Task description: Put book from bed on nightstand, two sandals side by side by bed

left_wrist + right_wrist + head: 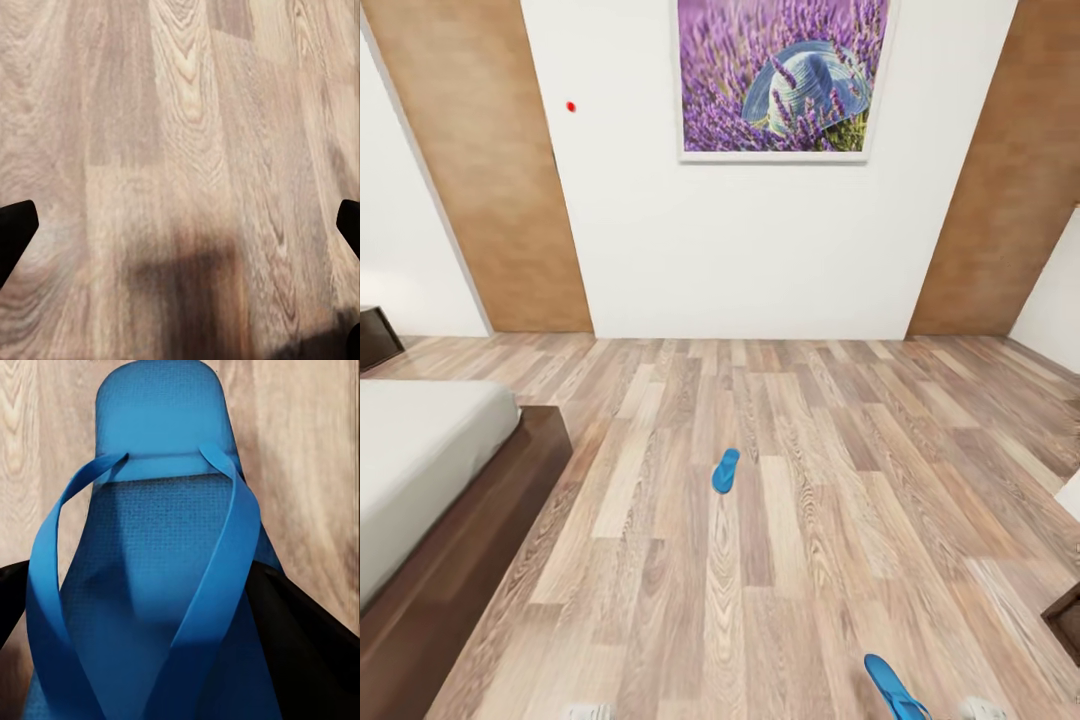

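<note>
One bright blue sandal [725,470] lies flat on the wood floor, out in the room beyond the bed's foot corner. The other sandal [895,688] is at the lower right of the head view. In the right wrist view this sandal [161,510] sits between the dark fingers of my right gripper [161,611], straps up, and the gripper is shut on it. My left gripper [180,225] is open over bare floor. The bed [450,560], with its grey mattress and dark frame, is at the left. The book is out of view.
A dark brown nightstand corner [375,335] shows beyond the bed at the far left. Another dark wooden piece [1065,620] juts in at the right edge. A lavender picture [780,75] hangs on the white wall ahead. Wood floor stretches between bed and wall.
</note>
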{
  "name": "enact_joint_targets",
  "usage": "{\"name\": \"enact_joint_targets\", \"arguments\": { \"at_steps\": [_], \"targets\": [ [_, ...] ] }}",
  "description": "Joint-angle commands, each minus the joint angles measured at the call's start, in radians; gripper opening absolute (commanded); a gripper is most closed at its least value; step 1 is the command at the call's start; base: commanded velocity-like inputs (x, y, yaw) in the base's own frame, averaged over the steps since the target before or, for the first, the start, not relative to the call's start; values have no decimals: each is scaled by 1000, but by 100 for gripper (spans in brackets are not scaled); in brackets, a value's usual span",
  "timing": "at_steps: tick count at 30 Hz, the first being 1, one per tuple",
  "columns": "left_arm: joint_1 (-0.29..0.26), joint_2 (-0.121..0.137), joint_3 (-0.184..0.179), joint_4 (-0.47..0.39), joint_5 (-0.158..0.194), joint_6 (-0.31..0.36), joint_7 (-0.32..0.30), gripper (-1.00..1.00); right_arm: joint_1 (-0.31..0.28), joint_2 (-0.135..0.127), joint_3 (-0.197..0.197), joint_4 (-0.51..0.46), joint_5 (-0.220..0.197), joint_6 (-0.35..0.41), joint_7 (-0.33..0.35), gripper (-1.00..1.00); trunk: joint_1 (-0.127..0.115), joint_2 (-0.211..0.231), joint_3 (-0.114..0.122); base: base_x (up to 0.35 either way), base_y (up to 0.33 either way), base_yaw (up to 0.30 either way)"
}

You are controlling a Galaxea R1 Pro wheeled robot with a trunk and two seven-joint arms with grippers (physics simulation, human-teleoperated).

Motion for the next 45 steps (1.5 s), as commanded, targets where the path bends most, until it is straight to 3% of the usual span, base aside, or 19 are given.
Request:
{"name": "enact_joint_targets", "arguments": {
  "at_steps": [1, 15, 20, 23, 28, 32, 34, 41, 44, 45],
  "targets": [
    [0, 0, 2, -1, 11, 11, -5, 100, -1, 0, 0, 1, -2, -3, 3, -100, 0, 0, -1, 97, 43, -219],
    [0, 4, 6, -8, 10, 13, -5, 100, -1, 0, 0, 1, -2, -3, 3, -100, 0, 0, -2, 230, 48, -21],
    [-17, 2, 4, -104, 7, 29, -8, 100, -1, 0, 0, 1, -2, -3, 3, -100, 0, 0, -2, 221, 0, 0],
    [-37, 2, 2, -163, 5, 80, -8, 100, -1, 0, 0, 1, -2, -3, 3, -100, 0, 0, -2, 279, 0, 0],
    [-119, 5, -1, -236, -1, 220, -10, 100, -1, 0, 0, 1, -2, -3, 3, -100, 0, 0, -2, 186, 0, 0],
    [-129, 6, -25, -224, -2, 229, -11, 100, -1, 0, 0, 1, -2, -2, 3, -100, 0, 0, -2, 23, 0, 0],
    [-131, 6, -35, -177, -2, 203, -11, 100, -1, 0, 0, 1, -2, -3, 3, -100, 0, 0, -2, 5, 0, 0],
    [-131, 12, -40, -141, -1, 173, -15, 100, -1, -1, 0, 1, -2, -2, 3, -100, 0, 0, -3, 1, 0, -122],
    [-131, 35, -41, -121, 0, 174, -79, 100, -1, 0, 0, 1, -2, -2, 3, -100, 0, 0, -4, 0, 0, -262],
    [-131, 46, -40, -99, -2, 174, -149, 100, -1, 0, 0, 1, -2, -2, 3, -100, 0, 0, -4, 0, 0, -274]
  ]
}}
